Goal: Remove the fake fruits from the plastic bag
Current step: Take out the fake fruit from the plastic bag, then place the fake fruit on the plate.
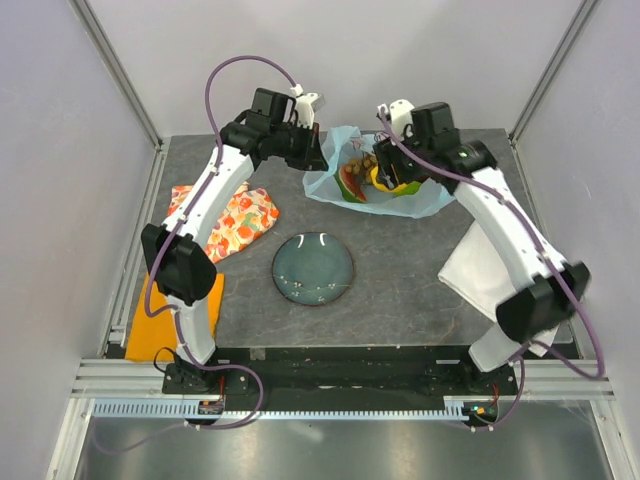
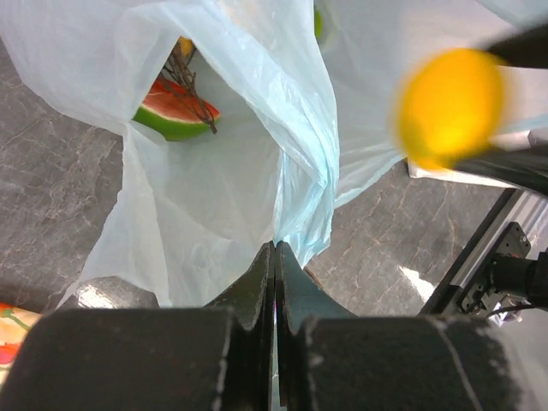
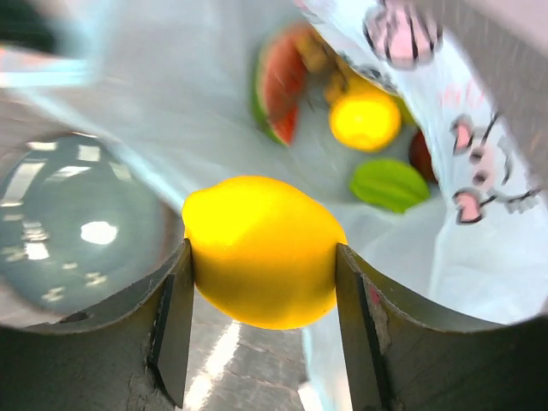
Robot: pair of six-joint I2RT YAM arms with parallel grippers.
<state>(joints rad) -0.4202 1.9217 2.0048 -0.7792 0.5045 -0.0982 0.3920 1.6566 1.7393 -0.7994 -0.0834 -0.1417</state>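
Observation:
The light-blue plastic bag [image 1: 330, 187] lies open at the back of the table. My left gripper [image 1: 318, 150] is shut on its rim and holds it up; the left wrist view shows the jaws [image 2: 275, 248] pinching the film [image 2: 214, 214]. My right gripper [image 1: 385, 175] is shut on a yellow lemon [image 3: 261, 253], held above the bag's mouth; it shows blurred in the left wrist view [image 2: 449, 107]. Inside the bag lie a watermelon slice [image 3: 278, 86], a second lemon [image 3: 365, 120], a green piece [image 3: 390, 184] and a dark red fruit [image 3: 419, 154]. The grape bunch is beside the watermelon slice.
A dark round plate [image 1: 313, 269] sits in the middle of the table, in front of the bag. An orange-floral cloth [image 1: 235, 220] lies at the left, an orange mat [image 1: 165, 310] at the near left, a white cloth [image 1: 490, 265] at the right.

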